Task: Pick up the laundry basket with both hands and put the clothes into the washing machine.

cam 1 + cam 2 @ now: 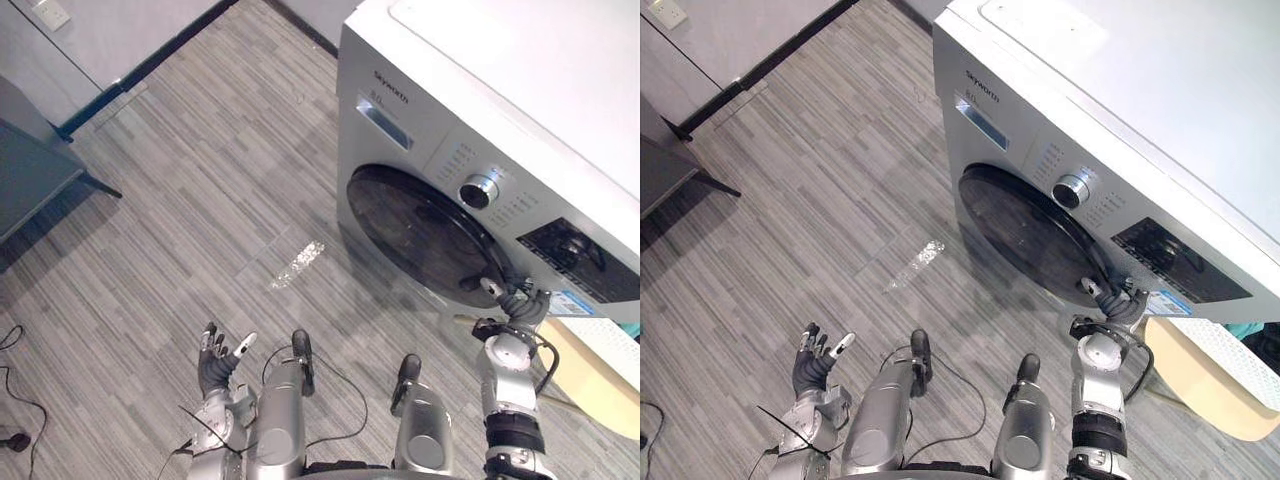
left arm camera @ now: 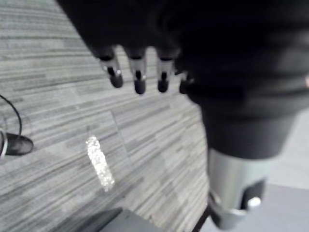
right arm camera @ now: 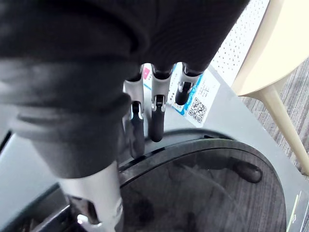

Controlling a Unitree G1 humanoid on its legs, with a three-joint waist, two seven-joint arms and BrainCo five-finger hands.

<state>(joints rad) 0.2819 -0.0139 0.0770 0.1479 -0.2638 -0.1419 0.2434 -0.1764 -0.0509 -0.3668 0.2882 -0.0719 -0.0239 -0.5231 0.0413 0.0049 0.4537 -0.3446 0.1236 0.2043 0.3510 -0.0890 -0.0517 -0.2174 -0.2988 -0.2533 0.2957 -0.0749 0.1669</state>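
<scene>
The white washing machine (image 1: 480,90) stands at the right with its dark round door (image 1: 420,230) closed. My right hand (image 1: 515,310) is up against the door's lower right rim. In the right wrist view its straight fingers (image 3: 157,121) touch the rim of the door (image 3: 207,193), holding nothing. The laundry basket (image 1: 590,370) with a white perforated wall sits on a cream stool just right of that hand, partly cut off by the frame edge. My left hand (image 1: 215,365) hovers open over the floor at the lower left, empty, its fingers (image 2: 137,77) spread.
A grey cabinet (image 1: 30,170) stands at the far left against a pale wall with a dark skirting. Wood-pattern floor with a shiny patch (image 1: 297,262) stretches between the cabinet and the machine.
</scene>
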